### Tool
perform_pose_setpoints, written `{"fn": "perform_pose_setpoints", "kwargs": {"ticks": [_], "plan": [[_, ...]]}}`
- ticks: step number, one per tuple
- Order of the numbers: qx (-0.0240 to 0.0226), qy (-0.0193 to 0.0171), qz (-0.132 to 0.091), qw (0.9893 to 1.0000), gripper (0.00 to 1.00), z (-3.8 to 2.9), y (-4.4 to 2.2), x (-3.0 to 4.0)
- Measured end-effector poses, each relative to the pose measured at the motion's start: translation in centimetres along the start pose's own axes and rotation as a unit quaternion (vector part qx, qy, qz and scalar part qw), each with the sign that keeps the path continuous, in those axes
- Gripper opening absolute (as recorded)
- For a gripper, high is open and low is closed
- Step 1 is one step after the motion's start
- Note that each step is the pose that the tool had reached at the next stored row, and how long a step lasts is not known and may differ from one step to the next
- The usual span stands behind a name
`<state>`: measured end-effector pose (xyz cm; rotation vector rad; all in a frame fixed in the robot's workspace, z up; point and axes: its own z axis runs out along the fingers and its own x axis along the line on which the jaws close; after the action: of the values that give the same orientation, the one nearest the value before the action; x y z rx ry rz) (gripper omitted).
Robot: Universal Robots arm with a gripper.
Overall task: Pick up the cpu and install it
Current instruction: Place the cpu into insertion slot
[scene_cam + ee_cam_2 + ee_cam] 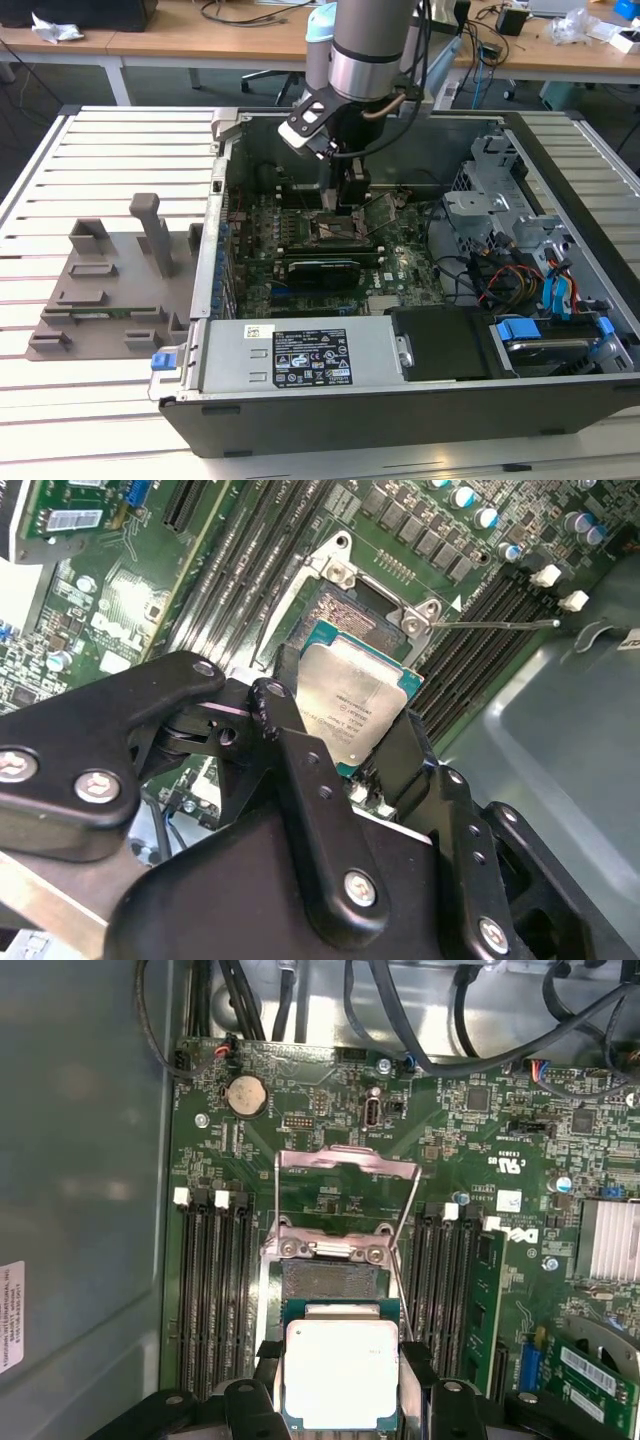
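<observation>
The cpu [355, 702] [340, 1372] is a flat square chip with a pale silver top and a thin green-tan rim. My gripper [345, 735] [340, 1360] [352, 192] is shut on it, one black finger [278, 712] against each of two opposite edges. Chip and gripper hang low inside the open computer case [560, 190], just over the motherboard. In both wrist views the chip partly overlaps the open socket [330, 1278] [345, 610]. The socket's metal load plate [345, 1160] stands swung up and its thin latch lever [500, 623] sticks out to the side.
Memory slots [215, 1290] flank the socket on both sides. A long black card [322, 270] lies just in front of it. The power supply [300, 355], drive cage [500, 205] and cables [500, 275] crowd the case. A grey fixture [110, 280] sits at the exterior view's left.
</observation>
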<state>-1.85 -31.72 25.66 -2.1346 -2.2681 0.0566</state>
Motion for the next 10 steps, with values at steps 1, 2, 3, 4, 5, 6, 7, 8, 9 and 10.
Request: {"fn": "perform_pose_setpoints", "kwargs": {"ticks": [1, 2, 3, 4, 5, 6, 7, 8, 9, 10], "plan": [[0.0000, 0.0000, 0.000, 1.0000, 0.55, 0.11, 0.01, 0.05], [0.0000, 0.0000, 0.000, 1.0000, 0.55, 0.32, 0.02, 0.08], [0.0000, 0.0000, 0.002, 1.0000, 0.55, 0.56, 0.03, 0.09], [0.0000, 0.0001, 0.003, 1.0000, 0.55, 0.72, 0.04, 0.09], [0.0000, 0.0002, 0.004, 1.0000, 0.55, 0.85, 0.04, 0.09], [0.0000, 0.0001, 0.005, 1.0000, 0.55, 0.94, 0.05, 0.09], [0.0001, -0.0006, 0.005, 1.0000, 0.55, 1.00, 0.05, 0.09], [0.0002, -0.0017, 0.006, 1.0000, 0.55, 1.04, 0.05, 0.10], [0.0002, -0.0030, 0.007, 1.0000, 0.55, 1.07, 0.05, 0.10], [0.0003, -0.0046, 0.008, 1.0000, 0.55, 1.12, 0.06, 0.10]]}}
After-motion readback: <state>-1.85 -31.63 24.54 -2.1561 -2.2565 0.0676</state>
